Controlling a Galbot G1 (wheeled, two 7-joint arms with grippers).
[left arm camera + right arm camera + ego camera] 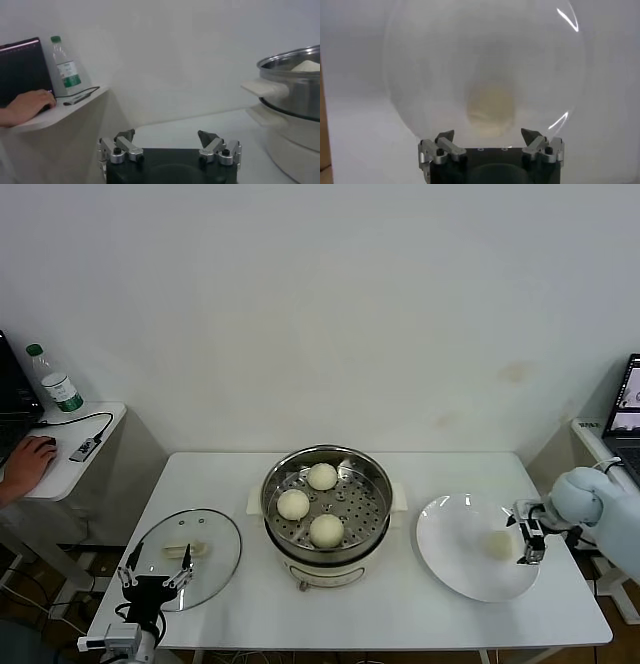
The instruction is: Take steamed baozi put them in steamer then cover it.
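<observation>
The steamer (372, 480) stands mid-table with three baozi on its perforated tray: one at the back (322, 476), one at the left (293, 504), one at the front (326, 530). A fourth baozi (498, 545) lies on the white plate (450, 559) to the right; it also shows in the right wrist view (490, 103). My right gripper (530, 535) is open just right of that baozi, apart from it, and shows in its wrist view (489, 136). The glass cover (215, 569) lies flat at the table's left. My left gripper (155, 571) is open at the cover's front edge (167, 136).
A side desk (95, 444) at the left holds a bottle (56, 379), a cable and a person's hand (25, 466) on a mouse. A laptop (628, 409) stands at the far right. The steamer's side (295, 95) shows in the left wrist view.
</observation>
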